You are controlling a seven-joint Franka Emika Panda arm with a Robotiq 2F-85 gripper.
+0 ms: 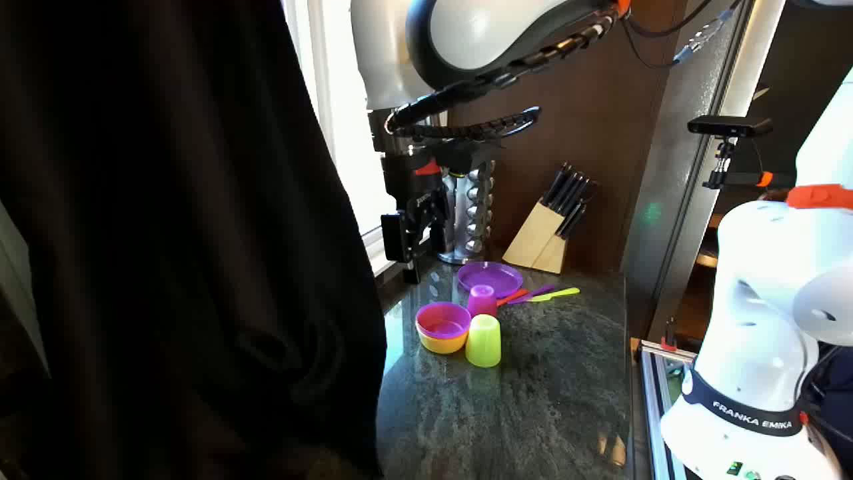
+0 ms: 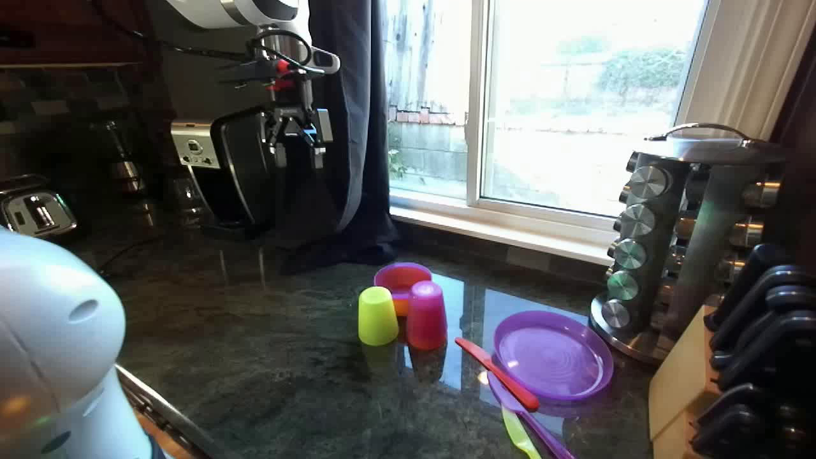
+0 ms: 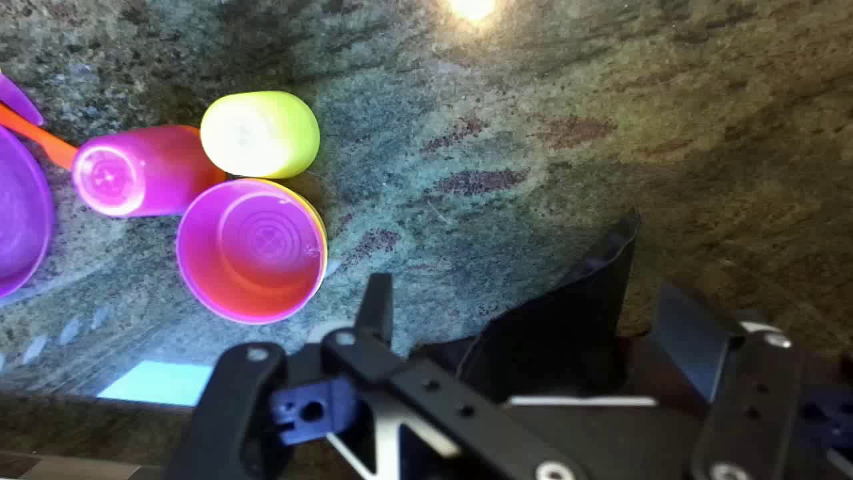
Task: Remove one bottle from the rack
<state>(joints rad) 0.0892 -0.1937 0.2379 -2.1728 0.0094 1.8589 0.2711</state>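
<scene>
The rack (image 2: 711,229) is a tall silvery tower with a handle on top, standing on the counter beside the window. Its bottles (image 2: 637,220) lie in stacked tiers with round silvery caps facing out. The rack (image 1: 461,220) also shows in an exterior view, partly hidden behind my gripper (image 1: 424,257), with a column of bottle caps (image 1: 474,212). My gripper (image 2: 299,157) hangs high above the counter in front of the dark curtain, well away from the rack. In the wrist view my gripper (image 3: 523,313) has its fingers wide apart with nothing between them. The rack is out of the wrist view.
A knife block (image 2: 679,382) stands close to the rack. A purple plate (image 2: 553,357), plastic knives (image 2: 497,373), a pink cup (image 2: 426,315), a yellow-green cup (image 2: 377,317) and stacked bowls (image 2: 403,274) lie on the counter. A dark curtain (image 3: 553,333) hangs near my gripper.
</scene>
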